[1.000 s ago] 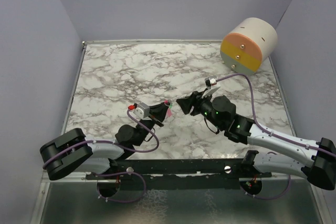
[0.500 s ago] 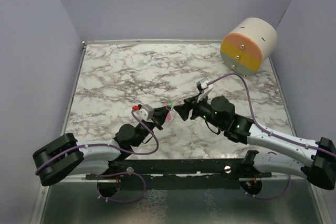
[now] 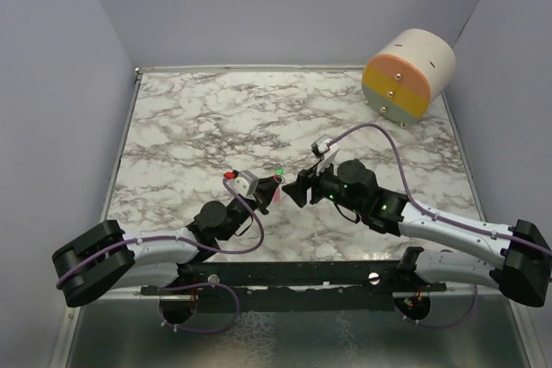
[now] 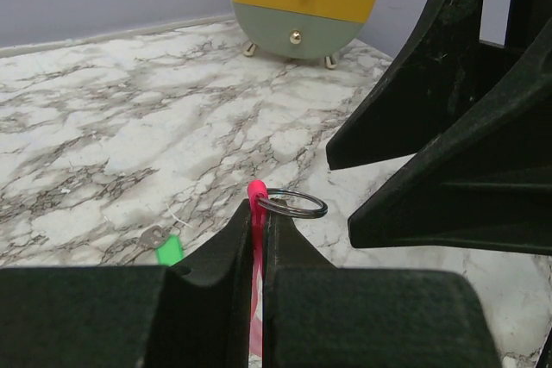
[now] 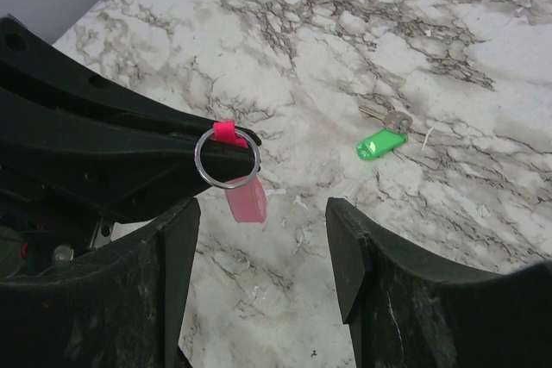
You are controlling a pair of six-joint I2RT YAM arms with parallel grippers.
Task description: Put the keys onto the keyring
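From above, the left gripper (image 3: pixel 271 192) and right gripper (image 3: pixel 291 196) sit nose to nose over the glossy, grey-veined marble table (image 3: pixel 198 118). The pink-red tag (image 3: pixel 274 199) is just a fleck between them.

Left wrist cam: the matte black jaws are pinched tight on the flat plastic pink-red tag. The thin wire keyring (image 4: pixel 325 207) hangs off its top end, and the green key (image 4: pixel 170 250) lies on the marble just left of the fingers.

Right wrist cam: its chunky fingers (image 5: pixel 354 273) are spread wide with nothing between them. The keyring and pink-red tag are just ahead, the green key off to the right.
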